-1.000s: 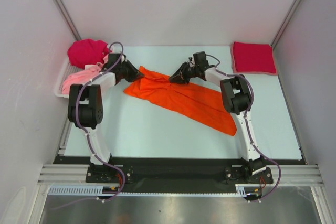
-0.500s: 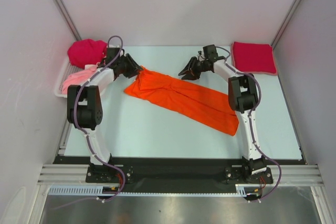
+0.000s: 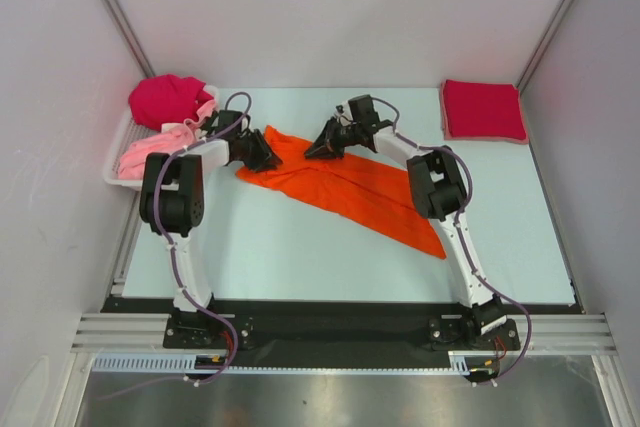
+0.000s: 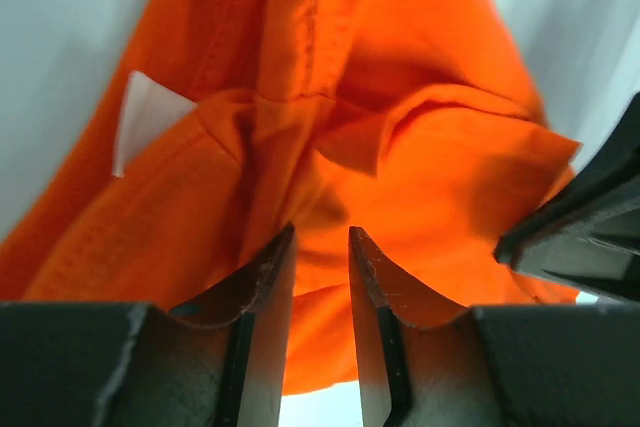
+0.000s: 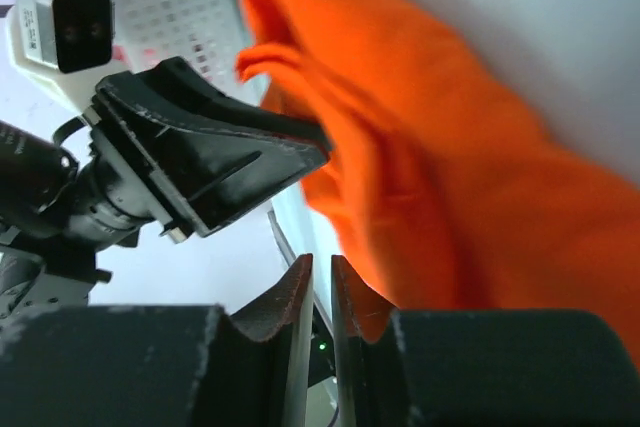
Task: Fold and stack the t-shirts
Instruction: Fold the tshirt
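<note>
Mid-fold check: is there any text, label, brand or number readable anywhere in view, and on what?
None can be read.
The white tag on the orange t-shirt looks blank, with no print visible.
No other writing shows in any view.

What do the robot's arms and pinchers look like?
The left arm and right arm are skinny white tubes joined by chunky black joints. A purplish-grey cable loops along each one. The left gripper and right gripper are black, each with two wedge-shaped fingers that have tiny ridges on the inside.
</note>
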{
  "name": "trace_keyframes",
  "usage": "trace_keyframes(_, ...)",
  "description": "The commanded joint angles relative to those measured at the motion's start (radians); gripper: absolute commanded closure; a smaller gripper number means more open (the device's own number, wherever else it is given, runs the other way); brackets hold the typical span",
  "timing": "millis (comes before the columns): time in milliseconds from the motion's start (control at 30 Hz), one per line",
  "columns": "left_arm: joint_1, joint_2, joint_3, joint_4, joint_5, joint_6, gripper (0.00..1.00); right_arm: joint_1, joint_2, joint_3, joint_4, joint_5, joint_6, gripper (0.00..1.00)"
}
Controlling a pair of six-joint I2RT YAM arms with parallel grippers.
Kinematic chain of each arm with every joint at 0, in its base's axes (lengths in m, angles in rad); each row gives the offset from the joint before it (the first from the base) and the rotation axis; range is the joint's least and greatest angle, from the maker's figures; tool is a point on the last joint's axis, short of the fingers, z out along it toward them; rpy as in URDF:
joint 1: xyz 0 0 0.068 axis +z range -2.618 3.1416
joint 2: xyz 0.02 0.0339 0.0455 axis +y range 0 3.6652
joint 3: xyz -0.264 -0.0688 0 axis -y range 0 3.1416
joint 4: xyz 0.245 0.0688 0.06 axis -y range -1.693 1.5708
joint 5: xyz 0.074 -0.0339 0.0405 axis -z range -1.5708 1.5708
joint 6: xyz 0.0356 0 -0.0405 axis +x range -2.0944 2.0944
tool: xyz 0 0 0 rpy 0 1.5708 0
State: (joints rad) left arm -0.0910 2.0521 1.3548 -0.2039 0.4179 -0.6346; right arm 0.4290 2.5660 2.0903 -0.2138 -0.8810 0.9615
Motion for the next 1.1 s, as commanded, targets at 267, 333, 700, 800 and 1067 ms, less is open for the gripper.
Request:
trace_keyframes(267, 0.016, -0.026, 0.142, -0.069, 0.021, 0.084, 0.56, -0.03, 0.05, -0.032, 0.034, 0.01, 0.019, 0.82)
trace_keyframes(333, 0.016, -0.004, 0.199, -0.057, 0.053, 0.063, 0.54, -0.03, 0.03, -0.026, 0.059, -0.01, 0.06, 0.78)
trace_keyframes(700, 0.036, 0.258, 0.337, 0.028, 0.15, -0.046, 0.54, -0.133, -0.32, -0.231, 0.016, -0.035, 0.017, 0.64)
trace_keyframes(800, 0.05, 0.312, 0.386, 0.021, 0.182, -0.034, 0.54, -0.197, -0.452, -0.326, -0.137, -0.018, -0.142, 0.58)
trace_keyframes(1067, 0.04, 0.146, 0.491, -0.132, 0.087, 0.114, 0.3, -0.348, -0.829, -0.766, -0.462, 0.16, -0.506, 0.45)
